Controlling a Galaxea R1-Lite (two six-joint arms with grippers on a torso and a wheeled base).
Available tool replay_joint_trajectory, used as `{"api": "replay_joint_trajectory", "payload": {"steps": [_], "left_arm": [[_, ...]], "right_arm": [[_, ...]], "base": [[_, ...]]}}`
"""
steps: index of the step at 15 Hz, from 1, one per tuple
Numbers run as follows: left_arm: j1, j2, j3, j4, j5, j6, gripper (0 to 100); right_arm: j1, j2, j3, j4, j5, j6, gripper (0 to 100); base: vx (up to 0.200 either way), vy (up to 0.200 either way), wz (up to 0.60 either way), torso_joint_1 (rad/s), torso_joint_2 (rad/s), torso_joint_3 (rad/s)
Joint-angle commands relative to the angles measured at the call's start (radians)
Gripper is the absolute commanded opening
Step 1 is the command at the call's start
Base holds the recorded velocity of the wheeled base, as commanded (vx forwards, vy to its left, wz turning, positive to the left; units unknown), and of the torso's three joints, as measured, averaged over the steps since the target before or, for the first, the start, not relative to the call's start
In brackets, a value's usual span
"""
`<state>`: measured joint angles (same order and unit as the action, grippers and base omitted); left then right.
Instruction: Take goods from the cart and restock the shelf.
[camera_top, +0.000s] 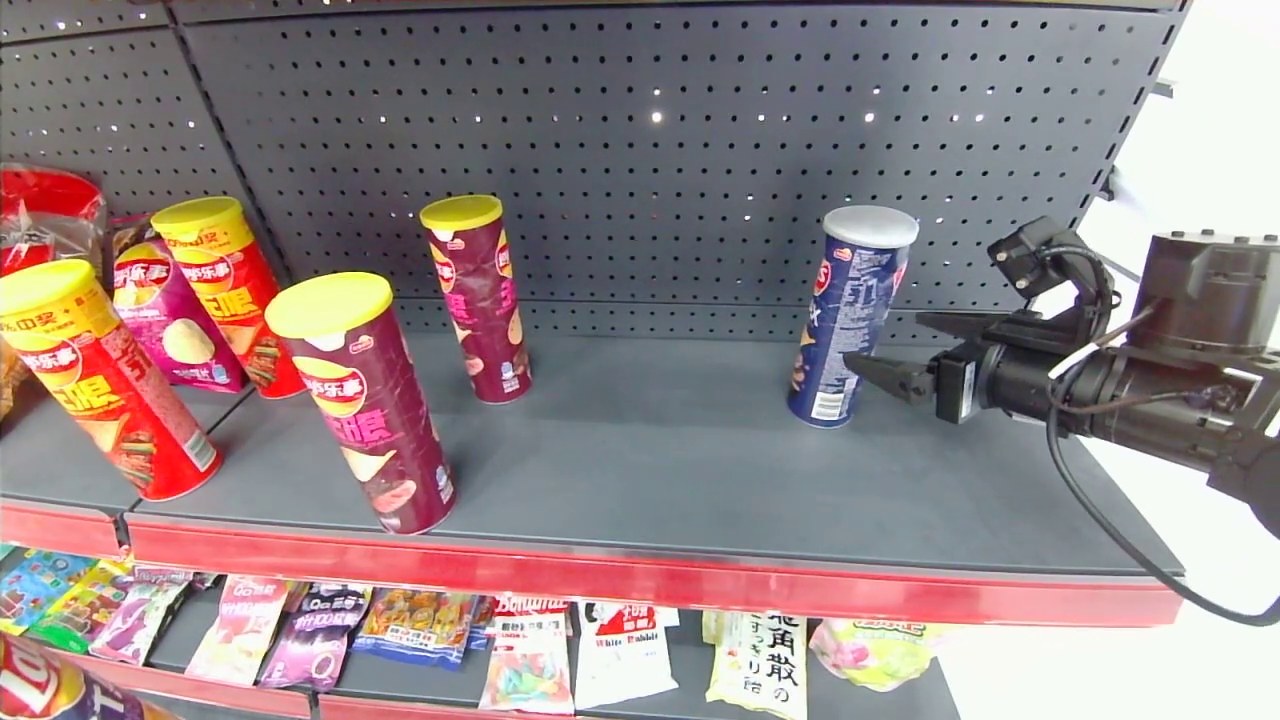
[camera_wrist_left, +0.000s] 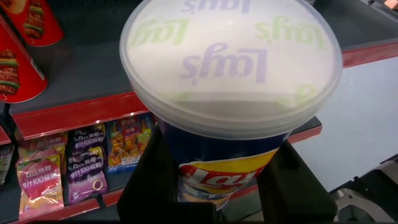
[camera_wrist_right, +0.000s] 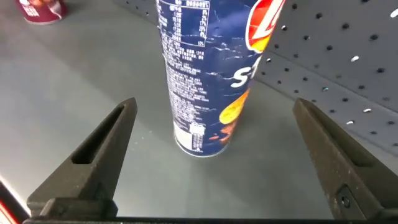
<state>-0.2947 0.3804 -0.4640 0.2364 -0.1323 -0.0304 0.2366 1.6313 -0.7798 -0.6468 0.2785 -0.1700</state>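
Logo lettering is repeating across the lid (camera_wrist_left: 230, 59) of the blue chip can (camera_wrist_left: 208, 146), and label print is covering the navy can (camera_top: 850, 315) at three o'clock.

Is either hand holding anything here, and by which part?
The left hand grips a blue chip can by its body, below the lid. The right hand is open, holding nothing.

My left gripper (camera_wrist_left: 221, 168) clamps the held blue chip can (camera_wrist_left: 230, 62), whose base is cut off below my fingers (camera_wrist_left: 155, 186). The standing blue chip can (camera_wrist_right: 208, 74) loses its lid to the edge; far left of it a red package (camera_top: 40, 205) is cropped
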Motion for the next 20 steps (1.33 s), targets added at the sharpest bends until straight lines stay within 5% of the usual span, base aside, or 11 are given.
{"api": "replay_joint_trajectory", "payload": {"steps": [1,20], "left_arm": [[0.0,0.002,0.001,0.0,0.0,0.0,0],[0.0,0.0,-0.002,0.0,0.002,0.0,0]], "right_arm": [[0.01,0.022,-0.021,-0.001,-0.002,0.017,100],[0.055,0.179,-0.211,-0.001,-0.015,0.029,100]], "base": [[0.0,0.0,0.0,0.0,0.0,0.0],[0.0,0.0,0.0,0.0,0.0,0.0]]}}
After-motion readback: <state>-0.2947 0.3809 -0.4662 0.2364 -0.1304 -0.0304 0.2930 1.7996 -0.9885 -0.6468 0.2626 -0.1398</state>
